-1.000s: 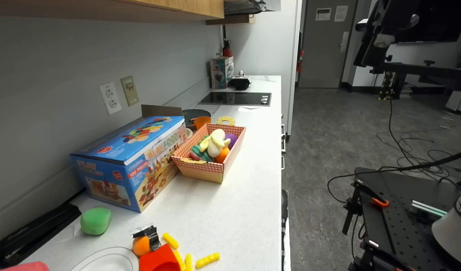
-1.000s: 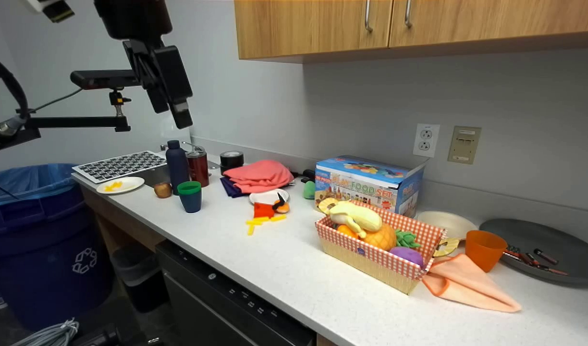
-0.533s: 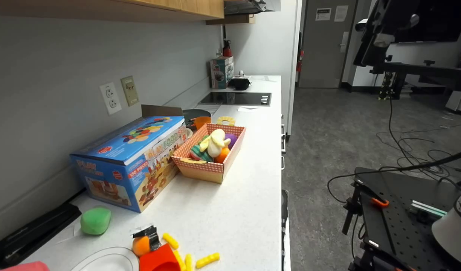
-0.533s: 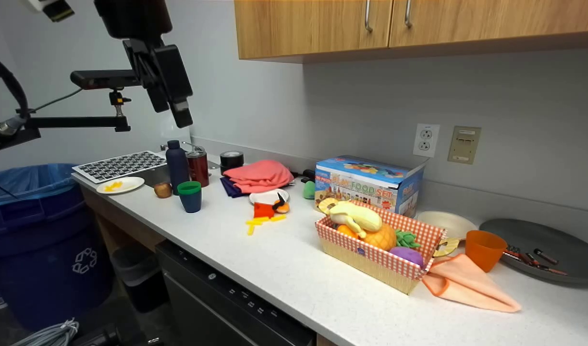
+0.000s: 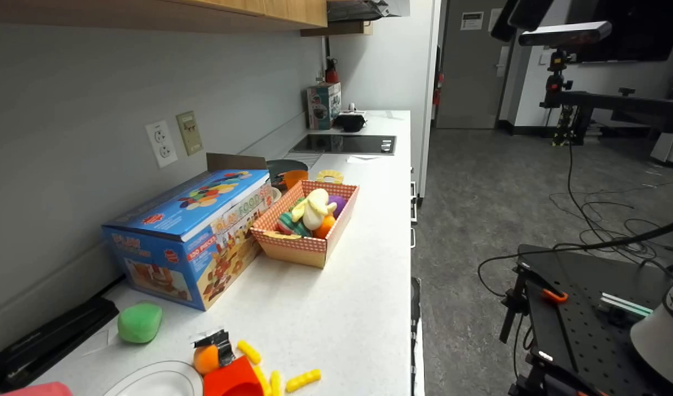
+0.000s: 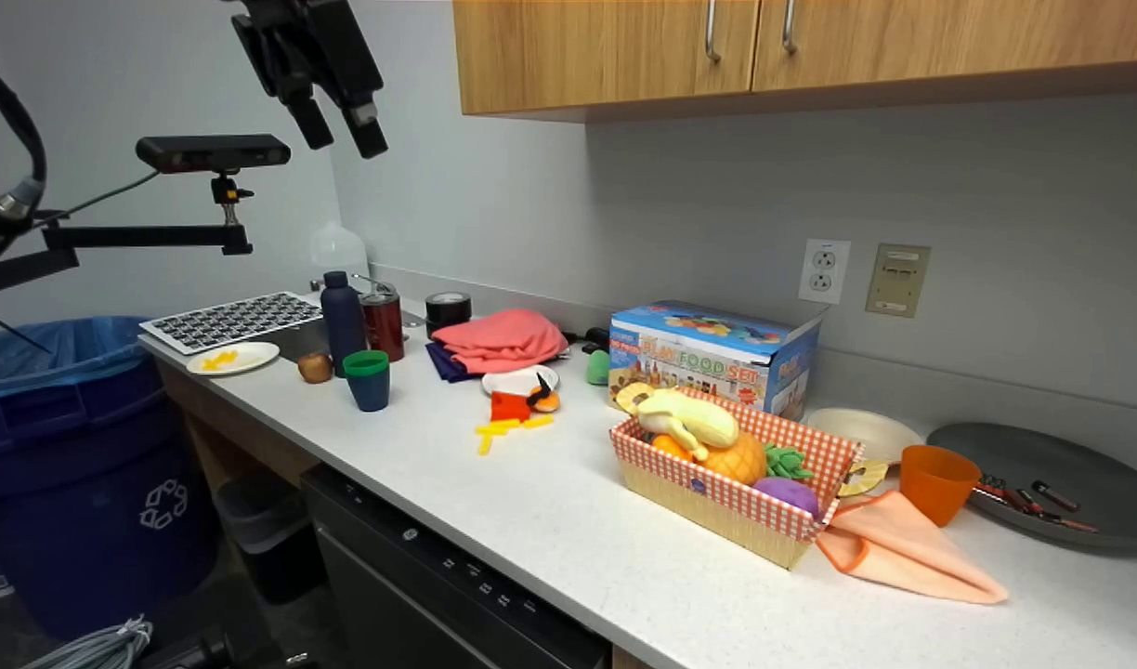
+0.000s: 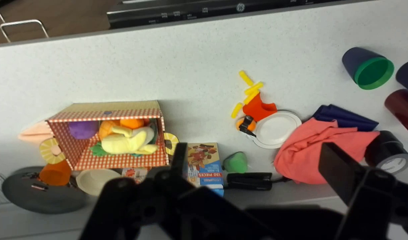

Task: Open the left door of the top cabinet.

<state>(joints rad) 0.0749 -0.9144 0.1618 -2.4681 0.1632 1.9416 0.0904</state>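
Note:
The top cabinet (image 5: 149, 15), of light-brown wood, runs along the upper edge of both exterior views. Its left door (image 6: 606, 51) lies flush with the right door (image 6: 959, 37), so it looks closed. A curved metal handle (image 6: 711, 32) hangs near the left door's inner edge. My black gripper (image 6: 344, 144) is in the air to the left of the cabinet in that exterior view, apart from it, fingers angled downward. In the wrist view the gripper (image 7: 254, 146) is spread wide with nothing between its fingers; the cabinet is out of that view.
Below is a white countertop (image 6: 531, 511) with a play food box (image 6: 708, 358), a checked basket (image 6: 717, 506) of toy food, a pink cloth (image 6: 503, 339) and a dark bottle (image 6: 343, 321). A camera on a stand (image 6: 214, 153) is close to the gripper in both exterior views.
During the last half second my gripper has risen, also shifting left in one exterior view and slightly right in another. The stand's camera is now uncovered. Cabinet doors are unchanged.

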